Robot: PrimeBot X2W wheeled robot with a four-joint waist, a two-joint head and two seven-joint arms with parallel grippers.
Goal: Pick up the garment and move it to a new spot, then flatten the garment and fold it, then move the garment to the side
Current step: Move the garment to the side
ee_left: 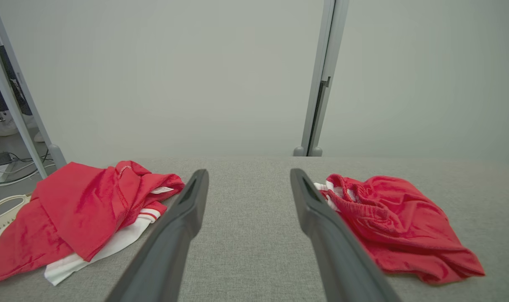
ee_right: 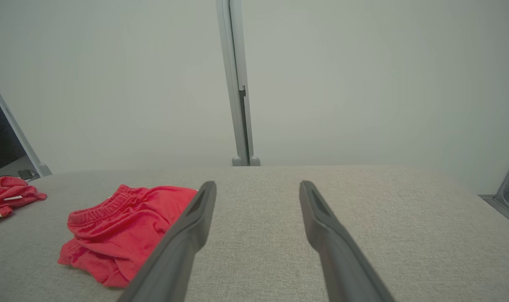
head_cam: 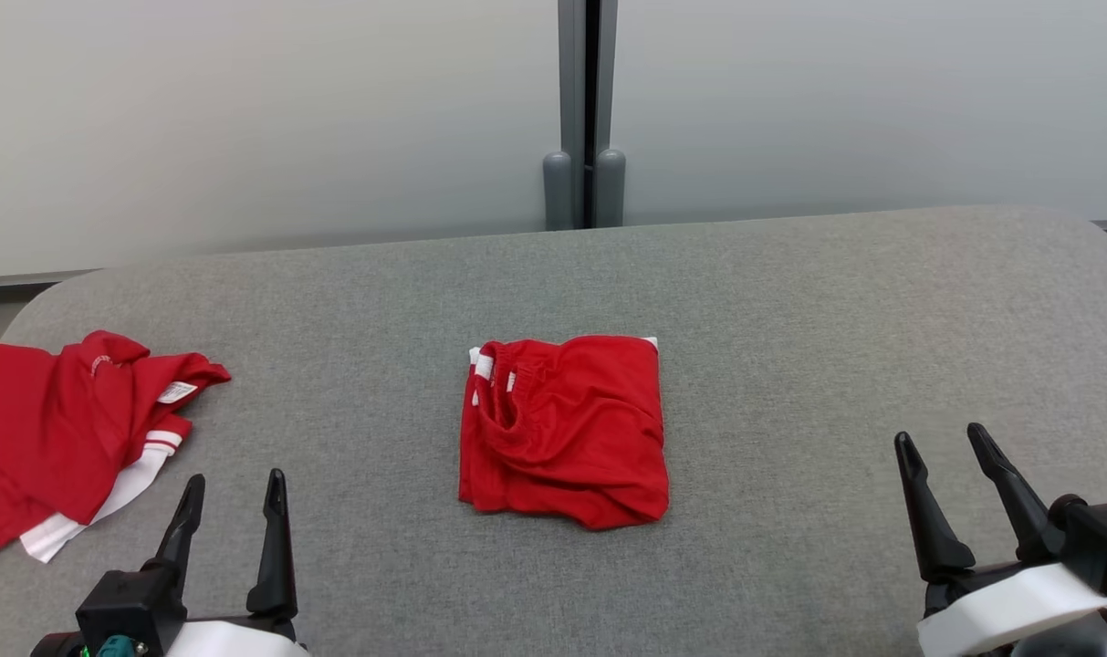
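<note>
Garment, head view: a folded red garment (head_cam: 564, 429) is seen in the middle of the table (head_cam: 790, 301), ahead of and between the left gripper (head_cam: 235, 477) and the right gripper (head_cam: 938, 434). Both are spread and nothing is pinched.
Garment, left wrist view: it is found to the right of the 2 fingers, untouched.
Garment, right wrist view: it is found to the left, partly hidden by 1 finger.
Handling: judged light, soft and floppy; the folds could be lost if it is lifted by 1 corner.
Grasp: best taken at 2 opposite edges, with all layers pinched together.
</note>
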